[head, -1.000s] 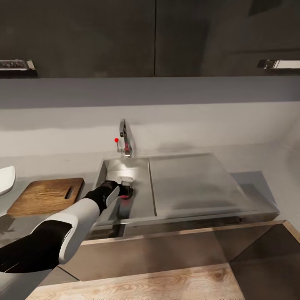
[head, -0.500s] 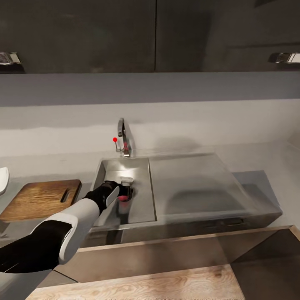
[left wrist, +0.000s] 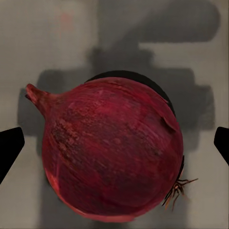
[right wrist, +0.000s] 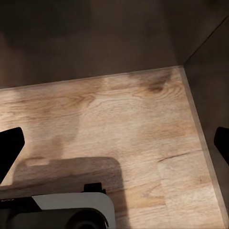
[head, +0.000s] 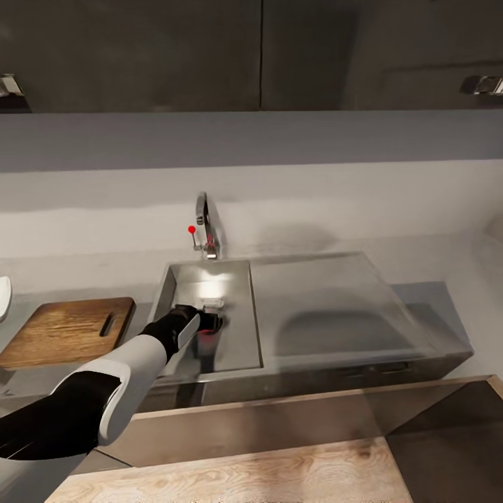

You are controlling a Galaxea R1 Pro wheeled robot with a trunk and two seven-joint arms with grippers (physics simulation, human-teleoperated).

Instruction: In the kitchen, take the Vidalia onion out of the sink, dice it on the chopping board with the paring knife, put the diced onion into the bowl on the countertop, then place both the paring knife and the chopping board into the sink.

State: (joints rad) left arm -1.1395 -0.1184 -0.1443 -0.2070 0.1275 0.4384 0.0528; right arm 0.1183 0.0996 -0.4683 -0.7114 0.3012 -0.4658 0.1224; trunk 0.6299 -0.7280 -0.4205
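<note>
Down in the sink (head: 237,328), the left tool (head: 209,325) hangs wide open over the Vidalia onion (left wrist: 112,150), gripping nothing, chopping board (head: 66,332) at nine o'clock.

vidalia onion (head: 207,333) in the sink (head: 241,349), chopping board (head: 68,330) left of it.

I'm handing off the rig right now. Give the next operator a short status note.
Left end effector: open, down in the sink, fingers either side of the onion, not gripping.
Right end effector: open, holding nothing, over wooden floor.
Board: on the countertop left of the sink, bare. Bowl: at the head view's left edge.
Done: nothing. Left: grasp onion, dice, fill bowl, sink knife and board.
</note>
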